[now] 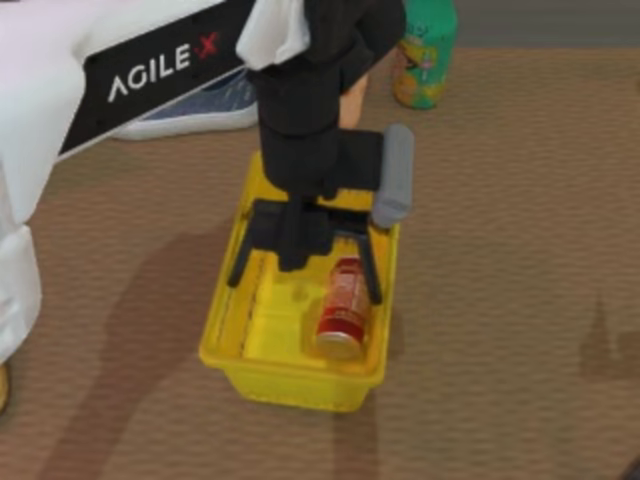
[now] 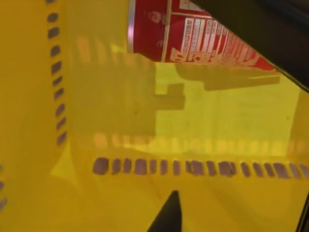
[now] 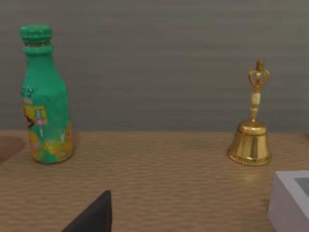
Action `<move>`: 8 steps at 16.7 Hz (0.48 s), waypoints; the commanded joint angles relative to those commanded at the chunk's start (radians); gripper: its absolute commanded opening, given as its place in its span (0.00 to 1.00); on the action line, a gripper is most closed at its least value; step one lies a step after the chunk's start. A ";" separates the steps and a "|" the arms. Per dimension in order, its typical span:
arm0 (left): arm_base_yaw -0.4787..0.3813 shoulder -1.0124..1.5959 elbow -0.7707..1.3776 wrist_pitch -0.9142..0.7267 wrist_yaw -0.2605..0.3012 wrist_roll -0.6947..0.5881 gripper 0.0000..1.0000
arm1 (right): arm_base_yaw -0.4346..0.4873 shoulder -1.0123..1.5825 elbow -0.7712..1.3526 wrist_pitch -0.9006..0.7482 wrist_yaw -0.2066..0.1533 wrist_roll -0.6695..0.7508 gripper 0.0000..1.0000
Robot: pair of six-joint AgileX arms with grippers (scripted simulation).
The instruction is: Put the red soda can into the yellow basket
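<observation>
One red soda can [image 1: 343, 308] lies on its side inside the yellow basket [image 1: 290, 380], at the basket's right side, lower centre of the top frame, silver end toward the bottom edge. Left wrist view: can [image 2: 193, 41] sits at the upper part of the frame on the yellow floor, slotted wall [image 2: 193, 167] running across below it.

Left hand [image 1: 300, 255] is over the basket's middle, centre of the top frame, fingers spread wide, nothing gripped. Right finger [image 1: 368, 265] is just beside the can's upper end; contact not resolvable. Left finger is well clear of it, near the basket's left wall. Left gripper's grey cylinder lies over the upper right rim.

Right hand: only a dark tip [image 3: 94, 217] at the bottom of the right wrist view; can't tell its opening.

Other items: green bottle [image 1: 425, 50] at top centre-right of the top frame, standing upright on the tabletop [image 1: 520, 250]; shoe [image 1: 195, 110] upper left, partly under the arm. Right wrist view also shows a gold bell [image 3: 250, 140] at right and a white box corner [image 3: 289, 200] at lower right.
</observation>
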 joint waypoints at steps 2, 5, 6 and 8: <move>0.000 0.000 0.000 0.000 0.000 0.000 0.25 | 0.000 0.000 0.000 0.000 0.000 0.000 1.00; 0.000 0.000 0.000 0.000 0.000 0.000 0.02 | 0.000 0.000 0.000 0.000 0.000 0.000 1.00; 0.000 0.000 0.000 0.000 0.000 0.000 0.00 | 0.000 0.000 0.000 0.000 0.000 0.000 1.00; 0.000 0.000 0.000 0.000 0.000 0.000 0.00 | 0.000 0.000 0.000 0.000 0.000 0.000 1.00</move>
